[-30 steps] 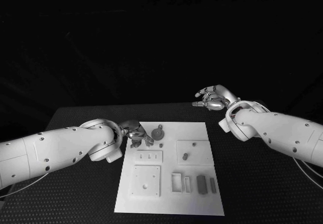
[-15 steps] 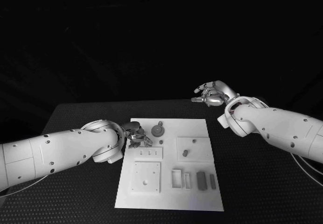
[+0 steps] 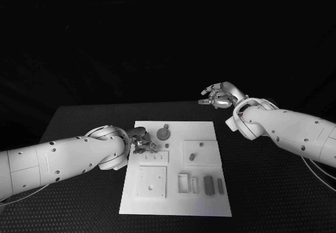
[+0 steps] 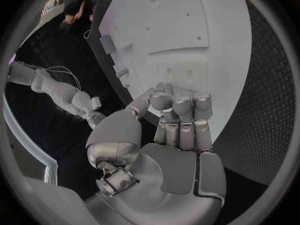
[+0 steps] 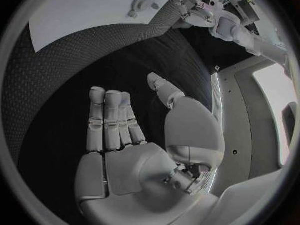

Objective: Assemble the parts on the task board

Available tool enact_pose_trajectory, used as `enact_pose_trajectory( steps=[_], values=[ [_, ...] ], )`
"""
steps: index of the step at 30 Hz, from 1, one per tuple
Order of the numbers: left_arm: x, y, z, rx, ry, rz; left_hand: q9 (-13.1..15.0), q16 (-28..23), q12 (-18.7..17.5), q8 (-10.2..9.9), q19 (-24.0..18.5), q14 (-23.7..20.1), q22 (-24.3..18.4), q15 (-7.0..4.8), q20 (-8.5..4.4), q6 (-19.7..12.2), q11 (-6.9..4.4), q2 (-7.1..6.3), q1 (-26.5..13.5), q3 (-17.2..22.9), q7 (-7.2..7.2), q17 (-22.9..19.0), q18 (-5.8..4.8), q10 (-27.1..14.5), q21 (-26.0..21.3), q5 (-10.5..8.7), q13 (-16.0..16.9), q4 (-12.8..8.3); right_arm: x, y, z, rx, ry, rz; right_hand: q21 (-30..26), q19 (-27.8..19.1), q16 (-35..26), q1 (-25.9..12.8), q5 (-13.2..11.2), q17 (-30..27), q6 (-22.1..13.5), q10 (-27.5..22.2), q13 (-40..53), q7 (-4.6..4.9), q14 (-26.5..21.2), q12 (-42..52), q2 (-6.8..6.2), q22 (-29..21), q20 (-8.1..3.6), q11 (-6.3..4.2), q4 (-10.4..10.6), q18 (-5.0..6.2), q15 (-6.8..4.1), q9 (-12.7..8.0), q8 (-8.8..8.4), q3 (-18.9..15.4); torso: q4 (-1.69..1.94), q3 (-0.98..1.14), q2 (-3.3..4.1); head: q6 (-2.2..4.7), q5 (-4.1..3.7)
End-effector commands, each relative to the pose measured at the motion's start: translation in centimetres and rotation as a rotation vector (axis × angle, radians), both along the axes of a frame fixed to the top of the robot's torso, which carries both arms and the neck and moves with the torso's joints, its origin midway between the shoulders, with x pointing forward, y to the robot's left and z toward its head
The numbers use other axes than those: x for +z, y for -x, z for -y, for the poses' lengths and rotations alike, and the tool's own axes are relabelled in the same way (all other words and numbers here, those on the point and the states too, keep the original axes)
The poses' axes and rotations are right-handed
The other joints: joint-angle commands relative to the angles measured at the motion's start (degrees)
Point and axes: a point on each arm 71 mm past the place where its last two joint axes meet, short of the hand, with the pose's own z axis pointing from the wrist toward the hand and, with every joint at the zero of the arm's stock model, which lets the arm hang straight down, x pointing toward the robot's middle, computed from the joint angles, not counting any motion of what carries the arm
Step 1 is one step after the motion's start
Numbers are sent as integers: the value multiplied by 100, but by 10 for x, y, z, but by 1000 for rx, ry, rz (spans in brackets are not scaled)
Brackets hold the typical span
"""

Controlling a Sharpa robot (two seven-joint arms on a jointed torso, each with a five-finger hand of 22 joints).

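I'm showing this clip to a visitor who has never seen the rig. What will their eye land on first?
Probably the white task board, bright on the black table, with small grey parts near its front. Next, the left hand with fingers curled at the board's far left corner, beside a round part. The right hand hangs open beyond the board's far right corner, holding nothing.

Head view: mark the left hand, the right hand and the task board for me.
left hand point(image 3: 142, 140), head view, middle of the hand.
right hand point(image 3: 220, 97), head view, middle of the hand.
task board point(image 3: 175, 206), head view, bare near edge.
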Motion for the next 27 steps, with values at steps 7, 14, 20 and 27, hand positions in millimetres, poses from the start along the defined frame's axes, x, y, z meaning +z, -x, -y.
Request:
enact_pose_trajectory(
  steps=[7,14,20,27],
  values=[
    [-3,3,4,-33,-42,2,62,91,73,37,-16,229,24,-314,-664,507,-103,1,-81,45,-387,-63,93,-108,84,230,-12,3,0,0,-2,18,2,-10,-52,13,-13,-1,104,-25,-28,-43,-43,35,-51,23,89,-3,56,16,3,251,4,-12,31,-52,6,-4,-1,-32,-5],
    [-4,4,5,-47,-65,12,81,116,91,50,-21,228,16,-319,-666,544,-114,-3,-108,46,-398,-79,92,-107,104,247,-17,6,-1,0,-2,19,3,-12,-60,18,-8,-3,142,-35,-30,-48,-64,35,-52,36,94,-1,57,17,0,251,5,-14,33,-61,6,-6,-1,-45,0],
    [-9,6,6,-59,-89,23,92,133,103,57,-24,227,10,-323,-667,565,-120,-7,-126,46,-405,-90,92,-107,118,245,-20,8,-1,0,-4,22,2,-12,-67,18,-6,-3,166,-43,-33,-54,-79,36,-56,44,99,1,59,18,-1,251,6,-16,34,-65,3,-6,-2,-57,-4],
    [-10,7,6,-69,-107,31,99,146,112,59,-24,228,6,-325,-669,574,-124,-9,-135,47,-409,-96,93,-106,128,240,-21,8,-1,0,-4,23,2,-12,-74,19,-2,-6,196,-51,-34,-60,-97,37,-59,55,108,4,61,18,-3,251,7,-18,35,-71,6,-5,-1,-64,-14]
  ],
)
